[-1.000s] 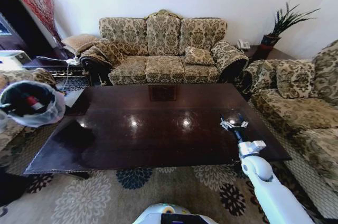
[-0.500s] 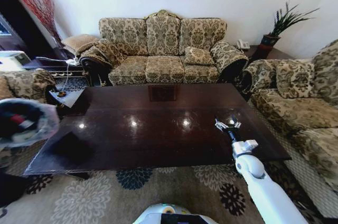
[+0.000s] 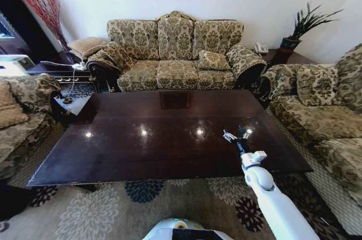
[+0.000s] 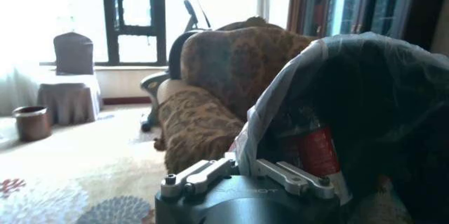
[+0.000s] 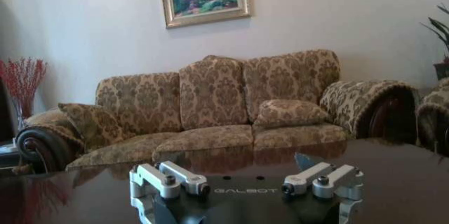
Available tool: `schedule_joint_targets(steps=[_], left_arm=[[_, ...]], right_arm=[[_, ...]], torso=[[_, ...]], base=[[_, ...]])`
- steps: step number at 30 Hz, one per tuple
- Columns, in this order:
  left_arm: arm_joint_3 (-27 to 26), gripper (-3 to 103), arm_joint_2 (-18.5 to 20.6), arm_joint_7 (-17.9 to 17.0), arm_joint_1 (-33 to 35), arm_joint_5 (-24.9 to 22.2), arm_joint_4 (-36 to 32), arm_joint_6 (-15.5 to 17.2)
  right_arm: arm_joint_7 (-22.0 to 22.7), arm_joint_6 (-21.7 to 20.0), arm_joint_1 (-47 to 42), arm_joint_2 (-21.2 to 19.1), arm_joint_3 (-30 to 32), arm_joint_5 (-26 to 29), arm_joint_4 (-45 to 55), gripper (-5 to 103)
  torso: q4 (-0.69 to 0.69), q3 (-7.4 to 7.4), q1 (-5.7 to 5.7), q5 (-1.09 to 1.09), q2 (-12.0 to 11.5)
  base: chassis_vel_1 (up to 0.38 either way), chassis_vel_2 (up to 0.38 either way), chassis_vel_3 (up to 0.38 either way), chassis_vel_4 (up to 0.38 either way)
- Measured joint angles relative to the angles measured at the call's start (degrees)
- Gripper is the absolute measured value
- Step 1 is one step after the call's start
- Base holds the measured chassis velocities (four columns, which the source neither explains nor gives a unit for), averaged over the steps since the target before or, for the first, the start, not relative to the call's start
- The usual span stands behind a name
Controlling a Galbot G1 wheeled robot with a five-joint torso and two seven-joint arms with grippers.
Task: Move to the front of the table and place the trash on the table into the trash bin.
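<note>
Right pincer: I see my right pincer [image 3: 233,136] out over the table [image 3: 141,149], toward its right half, fingers spread apart with nothing between them; in its own wrist view [image 5: 247,186] the two finger mounts sit wide, just above the glossy top.
Left pincer: in the left wrist view my left pincer [image 4: 247,174] is pressed up to the trash bin [image 4: 379,124], right at the bag's edge; it is clamped on the bin's rim.
Trash bin: tilted toward that camera, its pale liner ruffled over the rim, dark inside.
Trash: a clear bottle with a red label [image 4: 317,153] lies inside the bin, just beyond the left pincer.
Table: dark reddish-brown, mirroring ceiling lights and the sofa [image 3: 175,53] behind it.
Surroundings: patterned armchair [image 4: 210,98] next to the bin, flowered rug [image 3: 90,211] under the table, potted plant [image 3: 302,25] at the far right.
</note>
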Motion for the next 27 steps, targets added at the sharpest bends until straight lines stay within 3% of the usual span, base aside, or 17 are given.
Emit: schedule_joint_targets(steps=[2,7,11,14,19,21,27], left_arm=[[1.3,0,-1.7,-0.1,-0.9,-0.5,2.1,-0.4],[6.8,0,-4.2,-0.6,-3.5,0.8,8.5,-2.4],[9.9,0,-5.0,-0.8,-5.1,2.1,12.8,-3.7],[13.4,0,-5.3,-0.7,-6.7,3.3,20.1,-5.7],[16.5,0,-5.3,-0.4,-8.2,2.6,26.0,-6.3],[19.8,0,-5.3,-0.4,-10.4,-0.1,31.4,-5.6],[23.2,0,-4.7,-1.7,-14.3,-7.0,37.2,-2.8]], right_arm=[[0.0,0.0,-0.4,-0.2,0.3,0.1,0.1,100],[0.0,0.0,-1.6,0.0,0.9,-0.3,0.9,100],[0.2,-0.3,-2.1,0.3,1.3,-0.8,1.4,100],[0.4,-0.6,-2.7,0.4,1.7,-1.4,1.8,100],[0.7,-0.8,-2.9,0.5,1.8,-2.0,1.8,100],[0.9,-1.1,-3.3,0.9,1.8,-2.7,2.0,100],[1.5,-1.4,-4.4,0.9,2.2,-3.6,2.8,100]], torso=[[0.05,0.00,0.00,0.03,0.0],[-0.03,0.00,0.00,-0.01,0.0],[0.02,0.00,0.01,0.01,0.0],[0.00,0.00,0.01,0.04,0.0],[0.05,0.01,0.00,0.02,0.0],[0.03,0.01,0.00,-0.01,0.0],[-0.01,0.01,0.01,0.02,0.0]], base=[[0.000,0.000,0.000,0.000],[0.000,0.000,0.000,0.000],[0.000,0.000,0.000,0.000],[0.000,0.000,0.000,0.000],[0.000,0.000,0.000,0.000],[0.000,0.000,0.000,0.000],[0.000,0.000,0.000,0.000]])
